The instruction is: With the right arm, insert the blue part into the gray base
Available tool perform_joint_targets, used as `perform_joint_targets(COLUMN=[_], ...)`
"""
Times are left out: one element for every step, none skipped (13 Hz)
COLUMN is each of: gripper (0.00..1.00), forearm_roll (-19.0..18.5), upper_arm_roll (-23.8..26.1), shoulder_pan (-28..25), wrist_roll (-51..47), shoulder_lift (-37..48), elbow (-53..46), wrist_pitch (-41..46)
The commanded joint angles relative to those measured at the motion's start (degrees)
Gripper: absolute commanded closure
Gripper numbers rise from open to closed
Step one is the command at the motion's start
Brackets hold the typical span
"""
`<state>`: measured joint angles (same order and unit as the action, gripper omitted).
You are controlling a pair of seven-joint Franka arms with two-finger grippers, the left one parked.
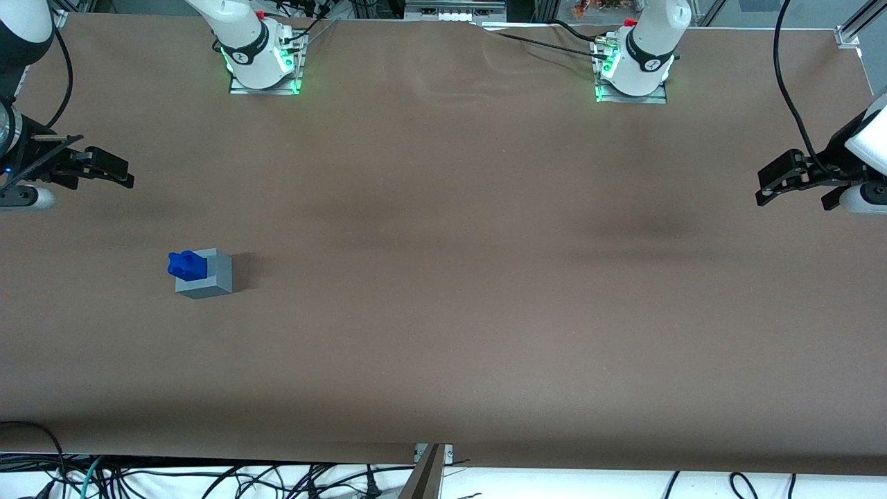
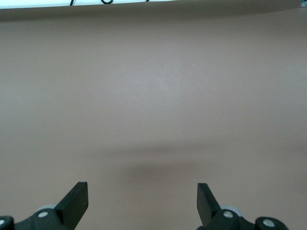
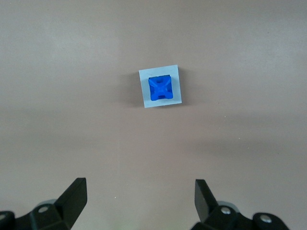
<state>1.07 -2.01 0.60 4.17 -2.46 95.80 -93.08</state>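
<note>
The gray base (image 1: 215, 278) stands on the brown table toward the working arm's end. The blue part (image 1: 187, 264) sits in the base's top face and sticks up above it. In the right wrist view the blue part (image 3: 159, 88) fills the middle of the gray base (image 3: 176, 97), seen from straight above. My right gripper (image 1: 122, 173) hangs above the table, well apart from the base and farther from the front camera than it. In the right wrist view the gripper (image 3: 140, 186) is open and empty, with both fingers wide apart over bare table.
The table (image 1: 443, 312) is covered with a brown mat. The two arm mounts (image 1: 263, 66) (image 1: 634, 73) stand at the table edge farthest from the front camera. Cables (image 1: 208, 478) hang along the nearest edge.
</note>
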Motion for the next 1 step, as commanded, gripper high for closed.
perform_joint_targets(gripper=[0.01], forearm_roll=[-0.10], upper_arm_roll=[1.22], shoulder_pan=[1.60], wrist_roll=[-0.92], shoulder_lift=[2.55], elbow=[3.16], wrist_pitch=[-1.05])
